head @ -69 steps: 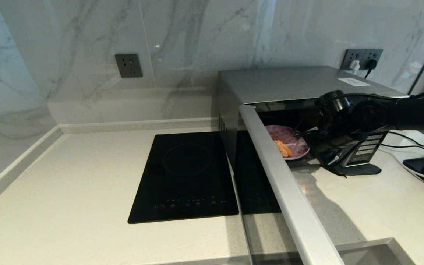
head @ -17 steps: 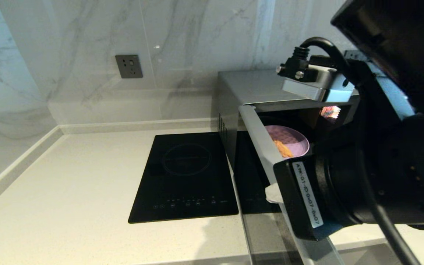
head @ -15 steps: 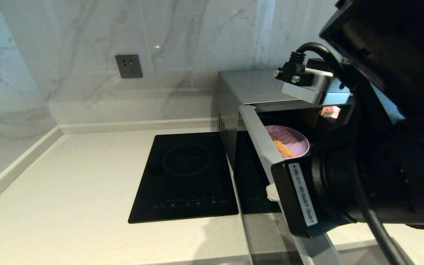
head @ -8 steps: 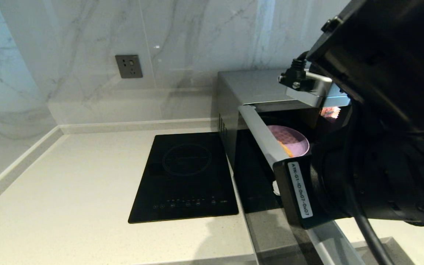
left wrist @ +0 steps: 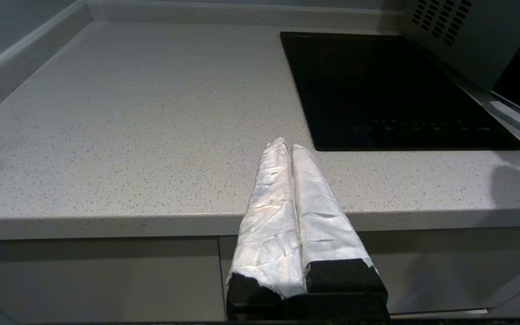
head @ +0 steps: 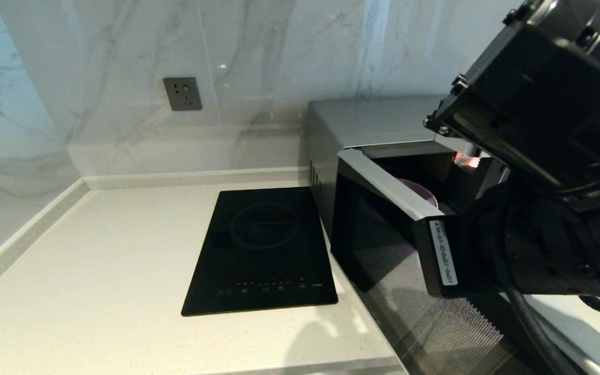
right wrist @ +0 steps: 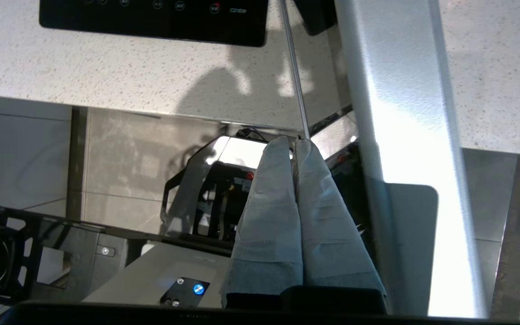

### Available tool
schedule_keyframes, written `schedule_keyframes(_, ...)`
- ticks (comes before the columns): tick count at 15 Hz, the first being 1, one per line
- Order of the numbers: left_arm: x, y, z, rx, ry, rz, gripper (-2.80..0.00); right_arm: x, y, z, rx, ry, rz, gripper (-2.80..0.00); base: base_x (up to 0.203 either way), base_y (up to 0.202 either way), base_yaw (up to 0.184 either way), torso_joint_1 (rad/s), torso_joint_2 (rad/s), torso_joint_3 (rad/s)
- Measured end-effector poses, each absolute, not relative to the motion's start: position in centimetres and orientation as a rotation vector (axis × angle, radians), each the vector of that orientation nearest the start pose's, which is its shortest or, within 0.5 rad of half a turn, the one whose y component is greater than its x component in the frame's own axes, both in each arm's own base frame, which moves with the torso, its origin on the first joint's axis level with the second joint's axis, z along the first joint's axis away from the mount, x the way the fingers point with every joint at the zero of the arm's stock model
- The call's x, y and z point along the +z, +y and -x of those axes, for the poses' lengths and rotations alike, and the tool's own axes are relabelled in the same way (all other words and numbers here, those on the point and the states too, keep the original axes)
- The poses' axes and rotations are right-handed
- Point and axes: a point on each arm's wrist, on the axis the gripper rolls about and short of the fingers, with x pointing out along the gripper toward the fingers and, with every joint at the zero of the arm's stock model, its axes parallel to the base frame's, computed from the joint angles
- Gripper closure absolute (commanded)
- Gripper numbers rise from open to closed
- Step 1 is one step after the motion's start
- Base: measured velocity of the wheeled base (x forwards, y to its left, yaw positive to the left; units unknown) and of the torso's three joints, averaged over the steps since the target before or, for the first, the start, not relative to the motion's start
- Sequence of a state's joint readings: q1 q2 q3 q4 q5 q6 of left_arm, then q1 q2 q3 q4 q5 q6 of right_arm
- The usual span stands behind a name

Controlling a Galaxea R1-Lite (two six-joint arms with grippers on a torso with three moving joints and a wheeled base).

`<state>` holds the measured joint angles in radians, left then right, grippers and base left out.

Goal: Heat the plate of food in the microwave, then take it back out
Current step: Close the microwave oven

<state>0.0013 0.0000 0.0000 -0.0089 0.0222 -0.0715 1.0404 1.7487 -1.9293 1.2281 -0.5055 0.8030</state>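
Observation:
The silver-grey microwave (head: 367, 122) stands at the right of the counter, its dark glass door (head: 370, 245) swung about halfway shut. Inside, only a lilac sliver of the plate of food (head: 425, 192) shows above the door's top edge; the food is hidden. My right arm fills the near right of the head view, its fingers hidden there. In the right wrist view my right gripper (right wrist: 292, 144) is shut and empty, its tips against the door's glass beside the silver handle (right wrist: 395, 90). My left gripper (left wrist: 287, 145) is shut and empty, parked over the counter's front edge.
A flat black induction hob (head: 263, 250) lies in the counter left of the microwave. The pale speckled counter (head: 97, 250) runs left to a marble wall with a grey socket (head: 182, 93). Cabinet fronts (left wrist: 97, 275) sit below the counter edge.
The microwave door has swung from wide open to about half shut, with my right arm following it round. The plate, in plain view before, is now nearly covered by the door.

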Motion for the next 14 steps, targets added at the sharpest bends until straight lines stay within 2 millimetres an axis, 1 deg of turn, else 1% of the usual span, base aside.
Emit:
schedule_keyframes(3, 7.6, 0.0, 2.3, 0.023, -0.010, 0.071, 0.00, 31.5, 21.1, -15.0, 0.087, 0.844, -0.027, 0.00, 0.000, 0.000, 0.000, 0.000, 0.00, 0.000)
schedule_keyframes(5, 7.6, 0.0, 2.3, 0.024, -0.010, 0.071, 0.00, 31.5, 20.3, -16.0, 0.034, 0.840, -0.045, 0.00, 0.000, 0.000, 0.000, 0.000, 0.00, 0.000)
schedule_keyframes(8, 7.6, 0.0, 2.3, 0.024, -0.010, 0.072, 0.00, 31.2, 18.8, -17.7, -0.055, 0.845, -0.073, 0.00, 0.000, 0.000, 0.000, 0.000, 0.00, 0.000)
schedule_keyframes(14, 7.6, 0.0, 2.3, 0.024, -0.010, 0.071, 0.00, 30.9, 15.7, -19.5, -0.189, 0.850, -0.124, 0.00, 0.000, 0.000, 0.000, 0.000, 0.00, 0.000)
